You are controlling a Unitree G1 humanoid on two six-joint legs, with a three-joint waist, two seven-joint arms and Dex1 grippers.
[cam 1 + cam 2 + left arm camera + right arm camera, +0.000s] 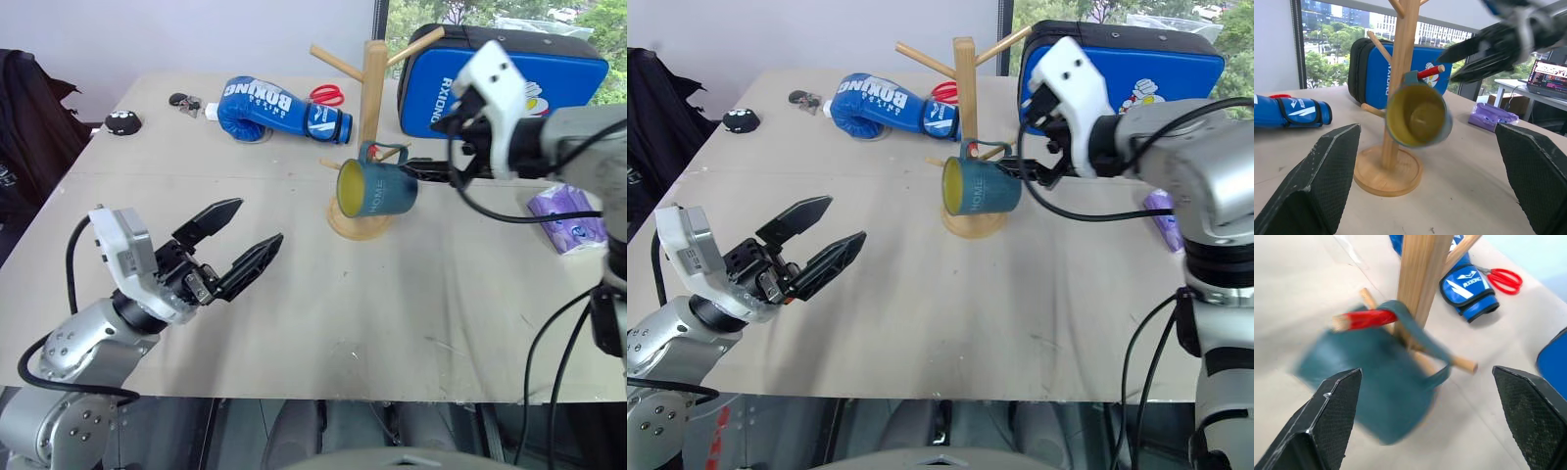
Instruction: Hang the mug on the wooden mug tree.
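The dark teal mug (377, 189) with a yellow inside hangs by its loop handle on the red-tipped peg (1430, 72) of the wooden mug tree (373, 73), tilted so its mouth faces left. My right gripper (411, 168) is open just right of the mug, at handle height, with nothing between its fingers. In the right wrist view the handle (1415, 330) loops over the peg, close to the post. My left gripper (261, 221) is open and empty over the near left of the table, pointing toward the tree.
A blue boxing glove (279, 108) and red scissors (328, 95) lie behind the tree. A blue case (509, 78) stands at the back right and a purple packet (566, 217) lies at the right. A small black object (122, 121) sits far left.
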